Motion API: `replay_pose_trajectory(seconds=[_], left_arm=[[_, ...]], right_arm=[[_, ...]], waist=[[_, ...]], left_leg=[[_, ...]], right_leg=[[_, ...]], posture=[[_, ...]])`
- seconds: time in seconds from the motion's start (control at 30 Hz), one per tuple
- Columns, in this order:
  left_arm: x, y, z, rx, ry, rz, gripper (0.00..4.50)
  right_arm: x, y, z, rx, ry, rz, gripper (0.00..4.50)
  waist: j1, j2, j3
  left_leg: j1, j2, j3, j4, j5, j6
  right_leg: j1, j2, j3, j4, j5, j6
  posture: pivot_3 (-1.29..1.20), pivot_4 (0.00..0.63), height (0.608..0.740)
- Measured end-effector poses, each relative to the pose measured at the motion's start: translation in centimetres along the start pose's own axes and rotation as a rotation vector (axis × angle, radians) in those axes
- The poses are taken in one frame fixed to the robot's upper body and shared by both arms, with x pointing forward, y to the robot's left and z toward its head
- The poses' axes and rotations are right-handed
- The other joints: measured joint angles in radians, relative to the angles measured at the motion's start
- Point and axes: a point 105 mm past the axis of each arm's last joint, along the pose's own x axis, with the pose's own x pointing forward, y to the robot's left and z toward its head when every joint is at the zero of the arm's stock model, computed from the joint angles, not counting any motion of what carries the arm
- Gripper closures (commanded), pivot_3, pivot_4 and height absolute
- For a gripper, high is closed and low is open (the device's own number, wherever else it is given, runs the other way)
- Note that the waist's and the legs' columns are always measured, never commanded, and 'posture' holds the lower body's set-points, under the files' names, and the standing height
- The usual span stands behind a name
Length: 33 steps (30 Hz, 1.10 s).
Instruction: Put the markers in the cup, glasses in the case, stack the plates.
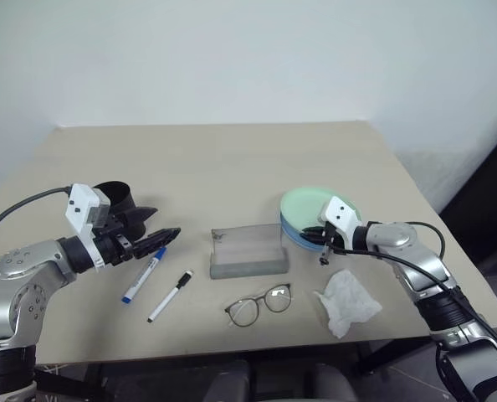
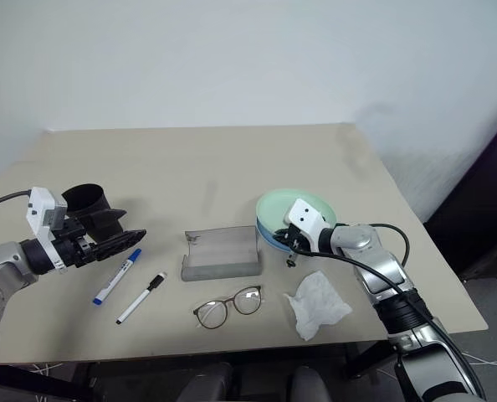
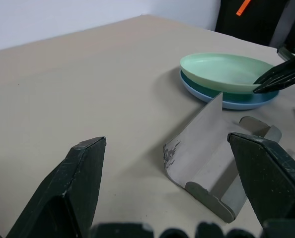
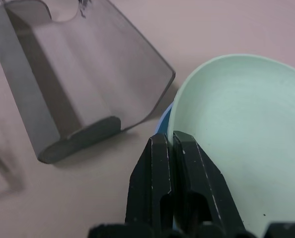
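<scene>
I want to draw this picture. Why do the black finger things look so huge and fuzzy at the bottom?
In the left wrist view, the left gripper sits right by the camera, so its fingers loom large and soft-edged, while the plates farther off look sharp. In the right wrist view, the right gripper looks big for the same reason.

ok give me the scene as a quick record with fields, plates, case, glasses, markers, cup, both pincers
plates: green plate stacked on blue plate
case: lid open, nothing in it
glasses: on table, in front of case
markers: blue-capped marker and black-capped marker lying on table
cup: behind left pincer
left pincer: open, holds nothing
right pincer: shut, at green plate's rim
tissue: crumpled, right of glasses
</scene>
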Motion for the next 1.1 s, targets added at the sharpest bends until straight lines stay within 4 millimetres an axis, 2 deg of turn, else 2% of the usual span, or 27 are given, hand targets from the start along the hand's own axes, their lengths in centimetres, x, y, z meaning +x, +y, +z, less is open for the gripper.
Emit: replay_pose_trajectory(seconds=[0.07,0.17,0.3,0.4,0.57,0.67,0.73,0.9,1.1], left_arm=[[0.0,0.0,0.0,0.000,0.000,0.000,0.32],[0.0,0.0,0.0,0.000,0.000,-0.001,0.32],[0.0,0.0,0.0,0.000,0.000,-0.002,0.32],[0.0,0.0,0.0,0.000,-0.001,-0.002,0.32],[-0.1,0.0,0.0,0.000,-0.002,-0.005,0.32],[-0.1,0.1,0.0,-0.004,-0.003,-0.004,0.32],[-0.1,0.2,-0.1,-0.006,-0.004,-0.002,0.32],[-0.1,0.4,-0.1,-0.003,-0.009,-0.004,0.32],[0.0,0.5,-0.3,-0.013,-0.003,-0.013,0.32]], right_arm=[[0.0,0.0,-0.1,-0.001,0.003,0.000,4.47],[0.0,0.0,-0.1,-0.006,0.009,-0.004,3.79],[-0.2,-0.2,-0.3,-0.010,0.018,-0.010,2.44],[-1.6,-1.0,-0.1,0.000,0.029,-0.021,1.41],[-5.0,-1.1,2.5,0.036,-0.023,0.036,1.41],[-7.2,0.2,3.9,0.096,-0.043,0.134,1.41],[-8.5,1.6,4.1,0.112,-0.028,0.186,1.41],[-8.5,5.4,2.5,0.185,0.037,0.287,1.41],[-7.6,6.5,1.3,0.168,0.135,0.265,1.41]], waist=[[0.000,0.000,0.000],[0.000,0.000,0.000],[0.000,0.000,0.000],[0.002,0.000,0.000],[0.002,0.000,0.000],[0.004,0.000,0.000],[0.006,0.000,0.000],[0.003,-0.001,-0.001],[0.006,-0.001,-0.001]], left_leg=[[0.000,0.000,0.000,0.000,0.000,0.000],[0.000,0.000,0.000,0.000,0.000,0.000],[0.000,0.000,0.000,0.000,0.000,0.000],[0.000,0.000,0.000,0.000,0.000,0.000],[0.000,0.001,0.000,0.000,0.000,0.000],[0.000,0.000,0.000,0.000,0.000,0.000],[0.000,0.001,-0.001,0.000,0.000,0.000],[0.000,0.002,0.000,0.000,-0.001,-0.001],[-0.001,0.003,0.000,0.000,-0.001,-0.001]], right_leg=[[0.000,0.000,0.000,0.000,0.000,0.000],[0.000,0.000,0.000,0.000,0.000,0.000],[0.000,0.000,0.000,0.000,0.000,0.000],[0.000,0.000,0.000,0.000,0.000,0.000],[0.000,0.000,0.000,0.000,0.000,0.001],[0.001,-0.001,0.000,-0.001,-0.001,0.002],[0.001,-0.001,-0.001,-0.001,-0.003,0.004],[0.000,-0.002,-0.001,-0.001,-0.004,0.002],[0.000,-0.003,-0.001,-0.001,-0.004,0.002]], posture=[[0.00,0.000,0.704],[0.00,0.000,0.704],[0.00,0.000,0.704],[0.00,0.000,0.704],[0.00,0.000,0.704],[0.00,0.000,0.704],[0.00,0.000,0.704],[0.00,0.000,0.704],[0.00,0.000,0.704]])
